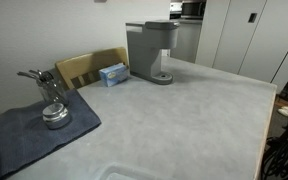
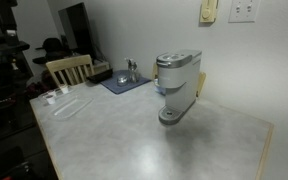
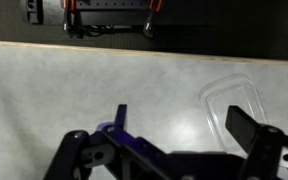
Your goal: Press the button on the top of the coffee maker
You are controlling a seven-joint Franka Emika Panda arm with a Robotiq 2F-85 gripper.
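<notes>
Wrist view shows the claw (image 3: pixel 169 150) spread wide over the tabletop (image 3: pixel 84 90), coffee maker (image 1: pixel 150 45) unseen there, so a misjudged approach could strike its side, missing the top.

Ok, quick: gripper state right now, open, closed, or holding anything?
Gripper: open, jaws wide apart, nothing between them.

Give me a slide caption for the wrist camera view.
Open gripper above a pale countertop, clear plastic container at frame right.
</notes>
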